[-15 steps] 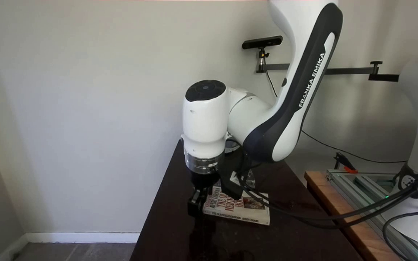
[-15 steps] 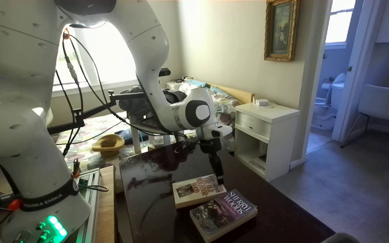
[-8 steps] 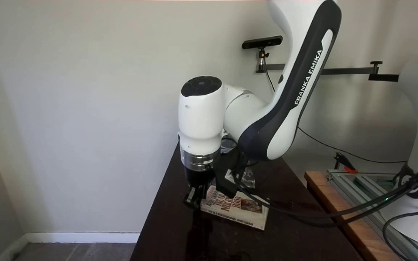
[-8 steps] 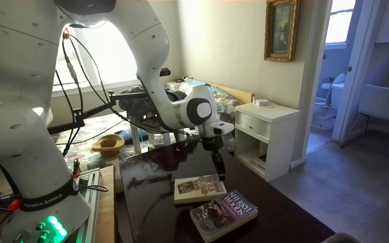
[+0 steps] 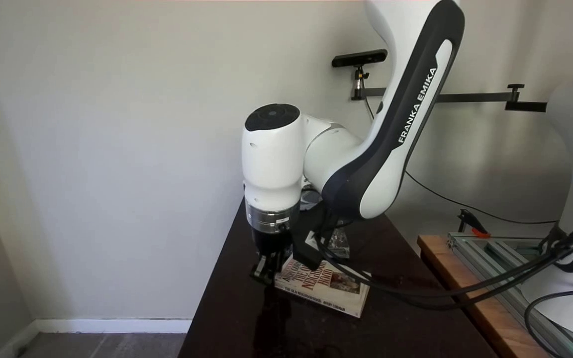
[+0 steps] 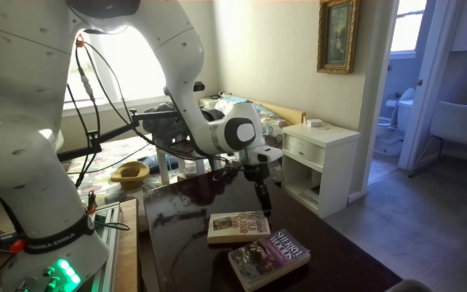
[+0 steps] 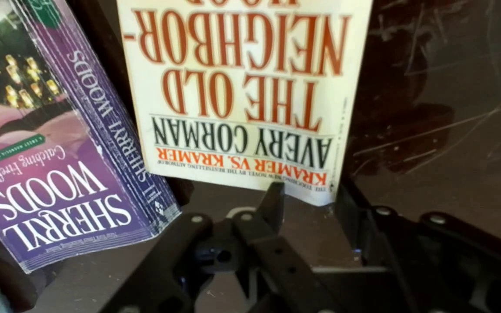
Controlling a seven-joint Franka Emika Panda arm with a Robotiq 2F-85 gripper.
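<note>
At cream book (image 7: pixel 242 95) corner, tool (image 7: pixel 309 190) partly open; purple book (image 7: pixel 65 143) edge near.

pale book (image 7: pixel 242 95): THE OLD NEIGHBORHOOD, AVERY CORMAN; purple book (image 7: pixel 59 152): SHERRYL WOODS, Catching Fireflies; forearm (image 5: pixel 411 114): FRANKA EMIKA

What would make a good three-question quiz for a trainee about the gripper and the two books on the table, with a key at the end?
1. Fill in: the cover of the purple book reads "Sherryl ___".
2. True or false: the purple book lies face down.
3. Which book is the gripper nearest?

Key:
1. Woods.
2. False; its front cover faces up.
3. The cream book; a corner of it shows between the jaws in the wrist view.
</note>
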